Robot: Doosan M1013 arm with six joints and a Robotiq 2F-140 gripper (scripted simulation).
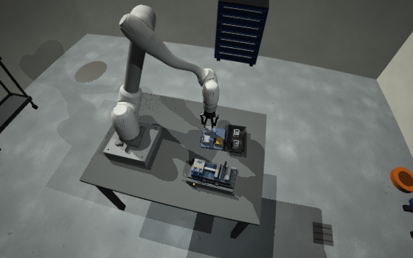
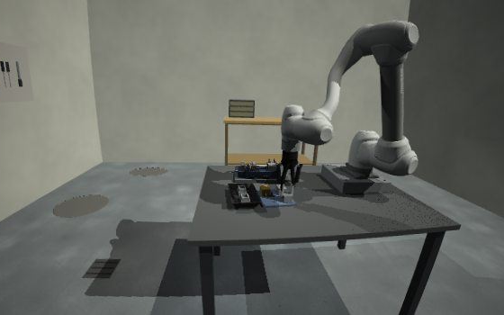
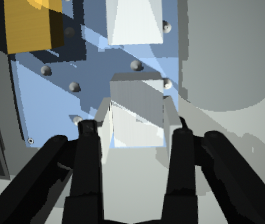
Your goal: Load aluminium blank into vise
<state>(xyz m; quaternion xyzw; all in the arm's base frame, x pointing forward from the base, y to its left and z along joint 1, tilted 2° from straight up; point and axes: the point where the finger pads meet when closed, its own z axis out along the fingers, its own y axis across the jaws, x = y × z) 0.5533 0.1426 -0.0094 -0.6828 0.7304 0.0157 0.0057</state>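
Clamped between the gripper [image 3: 137,137] fingers is a blank [image 3: 137,119], low over the plate [image 3: 56,90] edge. Two parts [image 1: 237,137] are seen in the tray [image 1: 228,139]. The vise [image 1: 213,174] is judged unloaded; transfer and seating remain.

A grey table [image 2: 377,225] carries the white arm [image 2: 355,58] on its base block [image 2: 332,177]. The black gripper [image 2: 287,182] points down over a blue infeed plate [image 2: 271,202], fingers closed on what looks like a pale aluminium blank [image 2: 288,194]. A small brass blank [image 2: 265,189] sits beside it, next to a dark outfeed tray [image 2: 233,198]. The vise [image 2: 253,171] stands behind.
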